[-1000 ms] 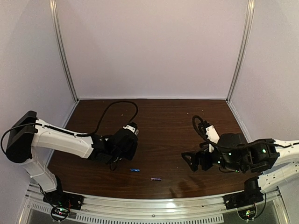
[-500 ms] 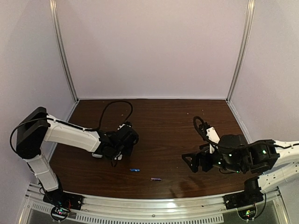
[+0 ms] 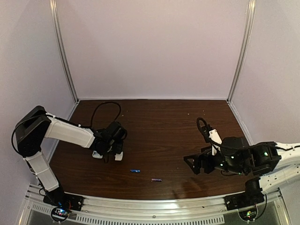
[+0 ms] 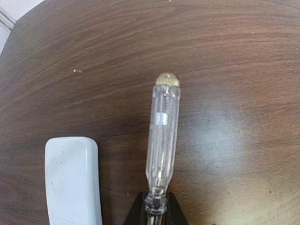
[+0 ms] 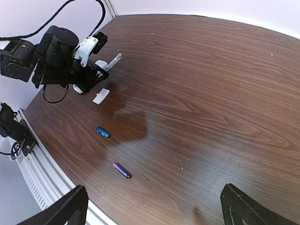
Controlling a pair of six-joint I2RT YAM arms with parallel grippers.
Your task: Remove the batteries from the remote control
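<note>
The blue battery (image 3: pixel 135 171) and the purple-pink battery (image 3: pixel 156 180) lie loose on the table near the front edge. Both show in the right wrist view, blue (image 5: pixel 103 132) and purple-pink (image 5: pixel 121 170). My left gripper (image 4: pixel 157 209) is shut on the thin end of a clear pale tool (image 4: pixel 162 136) with a brass cap. The white remote control (image 4: pixel 72 185), plain back up, lies just left of the tool. In the top view my left gripper (image 3: pixel 115 142) stands over two white pieces. My right gripper (image 5: pixel 153 199) is open and empty, right of the batteries.
A small white piece (image 3: pixel 119 155) lies beside the left gripper; another (image 3: pixel 97 153) is half hidden under the left arm. A black cable (image 3: pixel 101 112) loops behind that arm. The table's front rail (image 3: pixel 154 206) runs close in front of the batteries.
My left arm has swung left and back with the tool, away from the batteries, uncovering the white pieces. The right arm has barely moved. The batteries have not moved.
</note>
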